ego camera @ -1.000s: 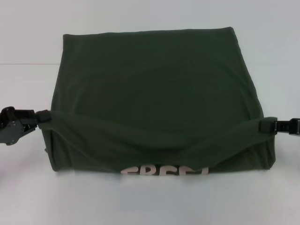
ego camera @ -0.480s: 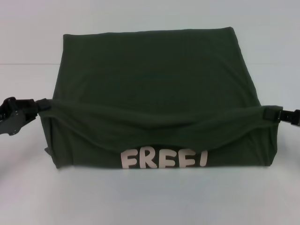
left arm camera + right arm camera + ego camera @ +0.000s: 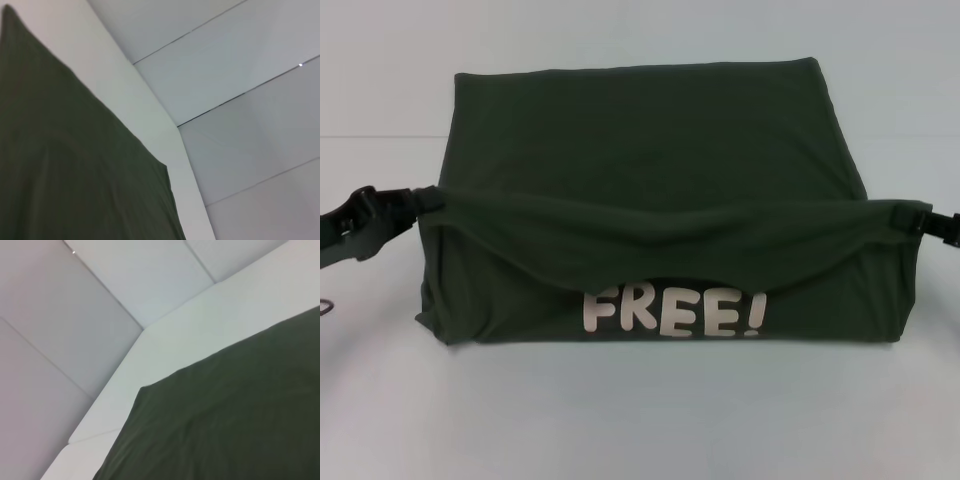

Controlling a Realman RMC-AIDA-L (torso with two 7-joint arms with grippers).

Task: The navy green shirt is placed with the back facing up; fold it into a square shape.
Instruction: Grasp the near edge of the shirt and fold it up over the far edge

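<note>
Looks not done yet: the dark olive-green cloth shirt (image 3: 650, 150) lies on the white surface (image 3: 640, 420), sides still spread wide. The left hand (image 3: 420, 200) and right hand (image 3: 910, 217) each pinch a corner of the near hem, lifted above the cream "FREE!" lettering (image 3: 670, 312); more folding is left.

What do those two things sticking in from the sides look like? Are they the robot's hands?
Yes. Both are black. The left claw looks chunky and angular, built of jointed, bracket-like pieces with small gaps between them, on a dark arm running off the edge. Of the right claw only a slim black tip and a narrow bar behind it show. No markings or labels are visible on either.
</note>
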